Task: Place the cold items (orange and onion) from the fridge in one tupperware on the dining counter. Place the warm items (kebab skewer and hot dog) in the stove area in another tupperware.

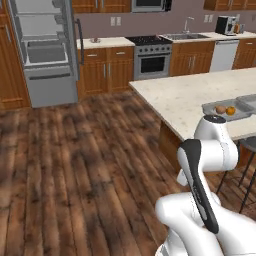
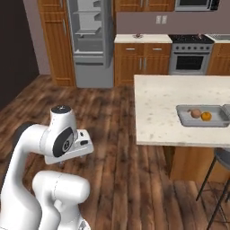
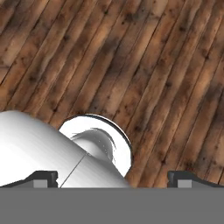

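Observation:
On the dining counter (image 2: 157,103) stands a grey tupperware (image 2: 184,118) with the brown onion (image 2: 195,113) and the orange (image 2: 206,116) side by side in it. The left base view shows the same tupperware (image 1: 210,107), onion (image 1: 220,109) and orange (image 1: 230,110). A second tupperware (image 2: 227,109) sits just right of the first, cut by the frame edge. My gripper (image 3: 113,179) hangs over the wooden floor, open, with nothing between its fingertips (image 3: 43,178). The kebab skewer and hot dog can't be made out for sure; one small item left of the stove (image 2: 191,54) is too small to tell.
The fridge (image 1: 45,50) stands open at the back left, its shelves showing. Wooden cabinets and a sink counter (image 1: 187,36) line the far wall. A dark stool (image 2: 221,157) stands at the counter's near right corner. Wide wooden floor (image 1: 75,165) lies between me and the fridge.

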